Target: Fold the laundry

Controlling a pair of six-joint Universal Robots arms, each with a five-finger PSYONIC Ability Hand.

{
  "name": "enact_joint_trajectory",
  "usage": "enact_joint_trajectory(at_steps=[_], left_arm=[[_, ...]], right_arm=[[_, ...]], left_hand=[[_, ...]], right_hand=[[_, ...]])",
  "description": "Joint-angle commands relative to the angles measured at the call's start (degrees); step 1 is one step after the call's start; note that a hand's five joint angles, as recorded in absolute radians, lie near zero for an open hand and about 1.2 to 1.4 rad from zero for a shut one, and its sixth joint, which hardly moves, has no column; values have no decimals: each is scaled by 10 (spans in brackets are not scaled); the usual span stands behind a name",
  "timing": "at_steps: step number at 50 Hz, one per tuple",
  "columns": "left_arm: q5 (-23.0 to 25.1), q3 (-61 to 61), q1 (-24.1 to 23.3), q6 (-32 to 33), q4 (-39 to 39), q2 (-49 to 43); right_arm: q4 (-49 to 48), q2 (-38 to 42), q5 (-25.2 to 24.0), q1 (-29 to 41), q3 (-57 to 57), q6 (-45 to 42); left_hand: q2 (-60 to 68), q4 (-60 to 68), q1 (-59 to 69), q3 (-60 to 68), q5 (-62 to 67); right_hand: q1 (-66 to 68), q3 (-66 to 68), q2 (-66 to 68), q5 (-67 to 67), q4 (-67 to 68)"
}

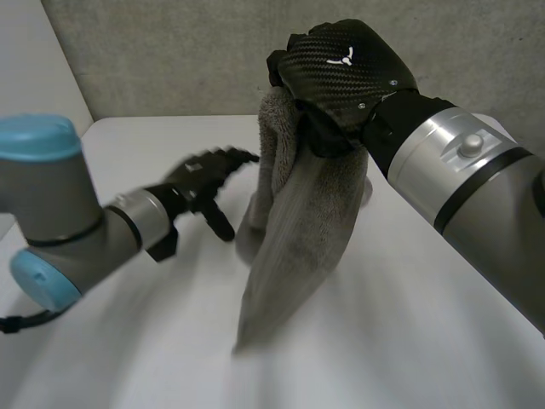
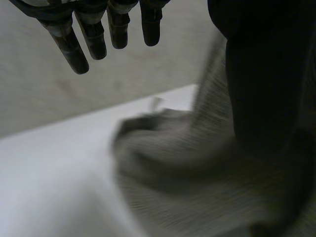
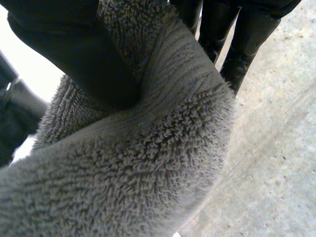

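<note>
A grey terry towel [image 1: 294, 221] hangs in folds from my right hand [image 1: 341, 72], raised above the white table [image 1: 409, 341]. Its lower end hangs above the tabletop. In the right wrist view the thumb [image 3: 84, 59] and fingers [image 3: 237, 44] pinch a thick fold of the towel [image 3: 148, 158]. My left hand [image 1: 200, 183] hovers low over the table just to the left of the hanging towel, fingers straight and spread, touching nothing. In the left wrist view its fingertips [image 2: 94, 39] point toward the towel [image 2: 197, 163], beside a dark shape.
A grey wall [image 1: 170, 51] stands behind the table's far edge. Bare tabletop lies in front of and to both sides of the towel.
</note>
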Motion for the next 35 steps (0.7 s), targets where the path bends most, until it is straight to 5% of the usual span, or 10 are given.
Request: enact_joint_trajectory(at_steps=[1,10,11,12,13,14,20,22,25,35], left_arm=[[25,-12,-53,-14,34,-69],[22,-18,-81,-50,61,-107],[22,-17,-84,-56,62,-107],[21,-17,-84,-56,62,-107],[18,-14,-84,-60,65,-104],[9,-10,-84,-67,71,-99],[-80,-9,-60,-70,92,-39],[-157,-16,-17,-68,111,25],[-206,-19,6,-68,115,80],[-235,-103,-18,-63,89,214]], right_arm=[[16,-14,-1,24,28,5],[38,-48,-3,52,59,8],[35,-56,-1,50,65,8],[33,-60,2,46,67,4],[33,-60,2,46,67,4],[33,-60,3,45,66,3],[37,-39,3,11,51,-10],[39,-16,6,-14,40,-25],[41,31,21,-53,-1,-55],[38,137,110,-58,-146,-116]], left_hand=[[7,5,1,5,-13],[103,101,98,102,84],[343,341,338,341,324],[345,343,340,344,326],[600,598,595,599,581],[706,703,700,704,686],[707,705,701,705,687],[707,705,701,705,687],[707,705,701,705,687],[707,705,701,705,687]], right_hand=[[248,120,126,141,119],[248,120,126,141,119],[248,120,126,141,119],[248,120,126,141,119],[248,120,126,141,119],[248,120,126,141,119],[248,120,126,141,119],[248,120,126,141,119],[248,120,126,141,119],[248,120,126,141,119]])
